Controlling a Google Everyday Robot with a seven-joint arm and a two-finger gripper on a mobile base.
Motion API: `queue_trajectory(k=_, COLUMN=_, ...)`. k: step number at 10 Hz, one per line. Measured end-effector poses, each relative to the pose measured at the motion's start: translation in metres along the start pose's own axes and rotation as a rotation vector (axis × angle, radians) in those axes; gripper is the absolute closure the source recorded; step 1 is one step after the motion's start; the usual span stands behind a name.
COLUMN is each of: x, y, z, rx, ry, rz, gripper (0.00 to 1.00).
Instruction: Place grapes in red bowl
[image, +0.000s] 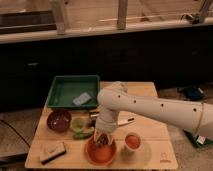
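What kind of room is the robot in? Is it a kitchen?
Probably a lab or test room, not a kitchen. A small wooden table holds practice things like a green tray and a red bowl, where the gripper hangs. Behind is a dark counter.

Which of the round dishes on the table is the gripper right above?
The red bowl at the front edge: the gripper hangs over it. The dark maroon bowl and small white cup sit off to either side.
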Motion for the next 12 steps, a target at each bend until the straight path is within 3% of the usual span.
queue_trajectory(k=7, x=0.008, y=-0.006, z=-0.001, rx=0.020, ry=0.003, rz=-0.003, gripper=0.20)
queue_trajectory(k=12, x=0.013, y=-0.009, z=0.001, rx=0.014, ry=0.000, rz=-0.010, gripper=0.20)
